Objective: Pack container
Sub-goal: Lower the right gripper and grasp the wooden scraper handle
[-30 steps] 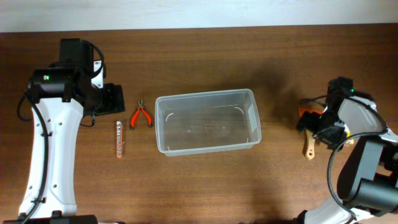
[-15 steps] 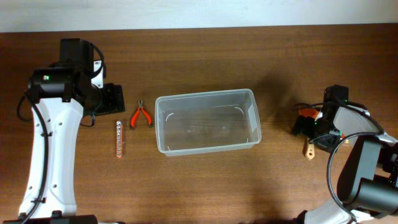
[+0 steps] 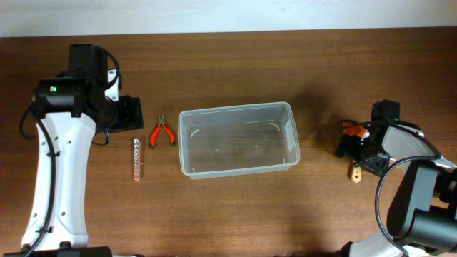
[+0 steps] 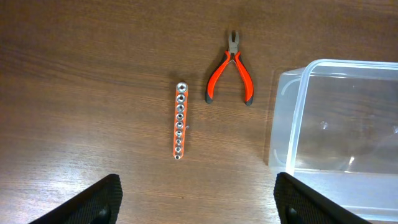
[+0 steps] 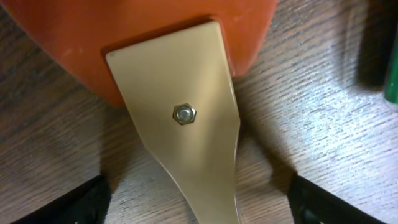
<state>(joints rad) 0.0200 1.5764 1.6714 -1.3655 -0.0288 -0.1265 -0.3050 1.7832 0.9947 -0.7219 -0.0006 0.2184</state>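
Note:
The container (image 3: pixel 238 139), a clear rectangular bin with a rim, stands in the middle of the table and holds nothing; its left end shows in the left wrist view (image 4: pixel 336 118). My left gripper (image 3: pixel 132 114) hangs open and empty above the table left of it (image 4: pixel 196 193). My right gripper (image 3: pixel 359 151) is open, low over an orange-bladed tool with a tan handle (image 3: pixel 353 173). In the right wrist view the fingers straddle that handle (image 5: pixel 186 118) without touching it, and the gripper (image 5: pixel 199 198) is closing.
Orange-handled pliers (image 3: pixel 161 133) (image 4: pixel 231 78) and an orange strip of sockets (image 3: pixel 137 158) (image 4: pixel 179 121) lie left of the container. A green object (image 5: pixel 392 68) lies at the right edge of the right wrist view. The table's back edge meets a white wall.
My right gripper has shifted a little toward the near edge and come down over the orange tool's handle. The left arm and the other things have not moved.

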